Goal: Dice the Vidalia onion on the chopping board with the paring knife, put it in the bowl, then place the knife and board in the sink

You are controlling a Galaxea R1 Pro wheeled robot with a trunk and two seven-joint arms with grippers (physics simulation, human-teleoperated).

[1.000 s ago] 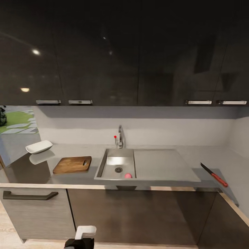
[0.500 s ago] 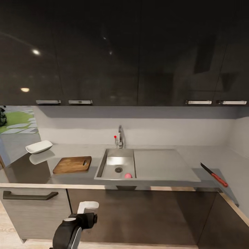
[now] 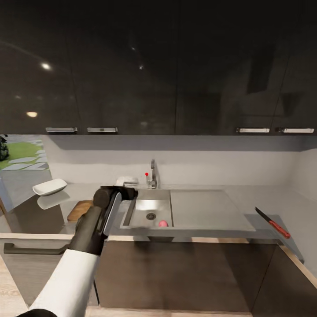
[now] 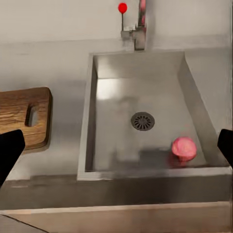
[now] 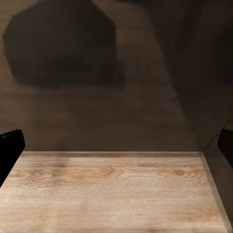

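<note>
The pinkish Vidalia onion lies in the sink, near the basin's front wall and right of the drain. My left gripper hangs open above the sink's left rim, its dark fingertips wide apart with nothing between them. My left arm covers much of the brown chopping board, which lies left of the sink. The white bowl stands at the far left of the countertop. At the far right lies the paring knife. My right gripper is open over the wood floor.
The chrome tap with its red knob stands behind the basin. The flat drainboard spreads right of the basin. Dark wall cabinets hang above. A drawer handle shows under the counter at left.
My left arm has risen from below the counter's front to above the sink's left rim and now covers part of the chopping board. The onion, knife and bowl have not moved.
</note>
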